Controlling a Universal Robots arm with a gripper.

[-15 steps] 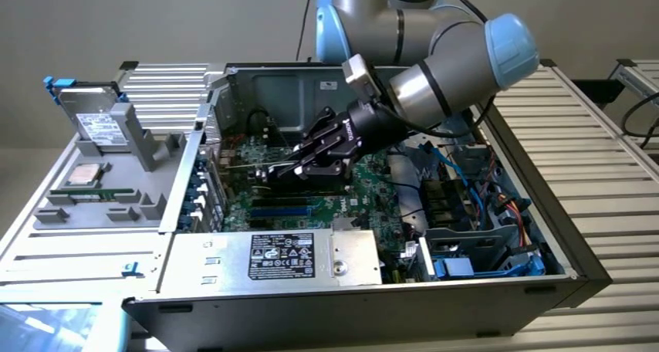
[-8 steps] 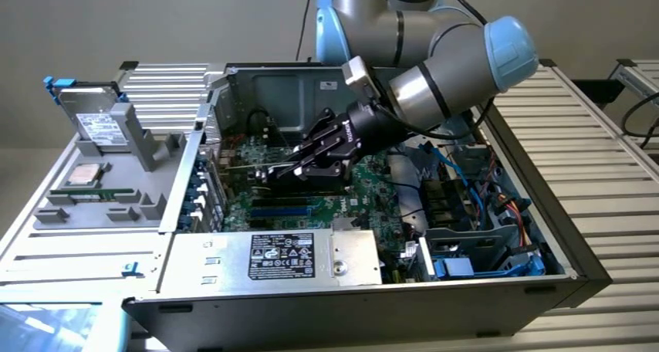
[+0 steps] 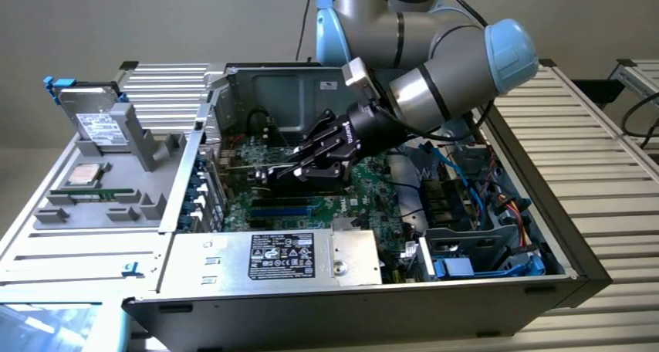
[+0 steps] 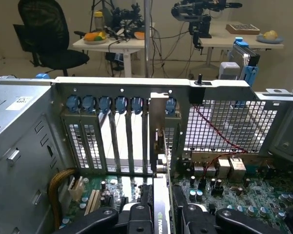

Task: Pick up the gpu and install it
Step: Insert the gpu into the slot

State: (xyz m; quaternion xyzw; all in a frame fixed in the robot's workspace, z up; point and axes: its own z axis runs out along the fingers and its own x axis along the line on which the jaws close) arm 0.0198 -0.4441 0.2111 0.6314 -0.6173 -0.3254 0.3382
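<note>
A black office chair (image 4: 41, 34) stands beside a white desk (image 4: 112, 45); the wall (image 4: 273, 14) behind is pale beige.

fingers (image 4: 136, 220) grip the gpu (image 4: 160, 215) edge-on, bracket (image 4: 158, 122) beside the slot covers (image 4: 90, 141).

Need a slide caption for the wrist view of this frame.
The fingers hold the gpu edge-on over the motherboard, its silver bracket at the case's rear slot panel.
</note>
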